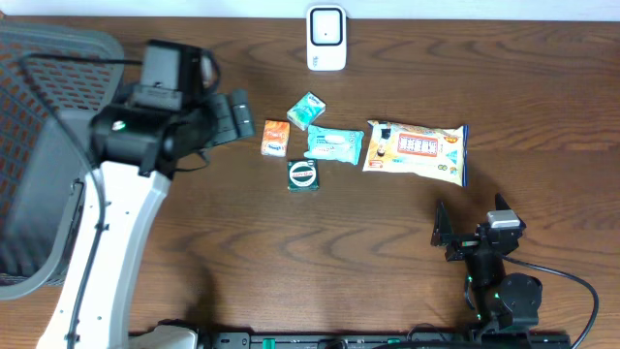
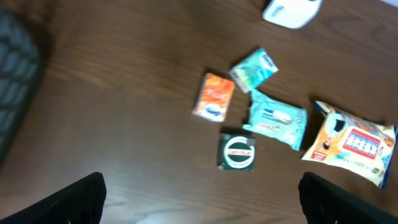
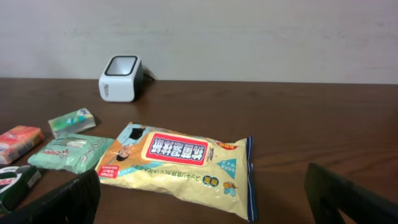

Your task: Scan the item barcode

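Five small packaged goods lie clustered mid-table (image 1: 291, 262) below the white barcode scanner (image 1: 326, 38): a small teal packet (image 1: 306, 111), an orange packet (image 1: 276, 137), a teal wipes pack (image 1: 335, 143), a dark green box (image 1: 303, 175) and, to their right, a long yellow wipes pack (image 1: 417, 150). The left gripper (image 1: 233, 117) hangs beside the orange packet, jaws wide and empty. The right gripper (image 1: 471, 221), also spread wide and empty, sits near the table's front edge. A grey mesh basket (image 1: 39, 145) stands at far left.
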